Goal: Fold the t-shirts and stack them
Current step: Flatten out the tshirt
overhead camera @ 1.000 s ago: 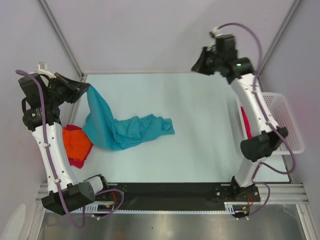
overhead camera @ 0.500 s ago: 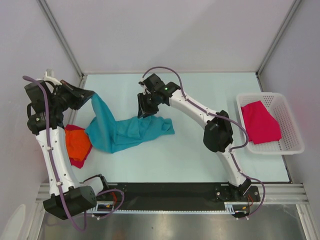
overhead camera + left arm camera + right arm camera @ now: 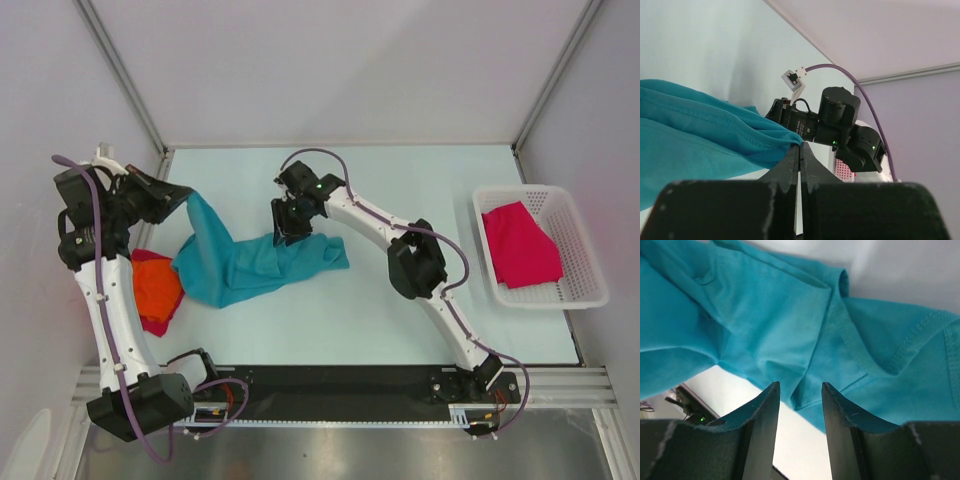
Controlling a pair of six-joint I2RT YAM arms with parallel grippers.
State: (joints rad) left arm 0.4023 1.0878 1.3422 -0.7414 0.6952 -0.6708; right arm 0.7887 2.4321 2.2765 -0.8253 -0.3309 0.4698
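Observation:
A crumpled teal t-shirt (image 3: 250, 262) lies left of the table's middle, with one corner lifted up to the left. My left gripper (image 3: 188, 203) is shut on that raised corner; in the left wrist view its closed tips (image 3: 800, 145) pinch the teal hem (image 3: 740, 135). My right gripper (image 3: 288, 232) hovers open over the shirt's far edge. In the right wrist view the spread gripper (image 3: 800, 387) frames a fold of teal cloth (image 3: 790, 325) without closing on it. An orange t-shirt (image 3: 155, 283) lies on a dark red one (image 3: 152, 322) at the left edge.
A white lattice basket (image 3: 590, 265) at the right edge holds a magenta-pink t-shirt (image 3: 520, 245). Metal frame posts stand at the back corners. The right arm's forearm (image 3: 375, 220) stretches across the table's middle.
My right arm swung from the far right corner across to the teal shirt's far edge, and its jaws opened. The left gripper kept hold of the raised corner, shifting only slightly.

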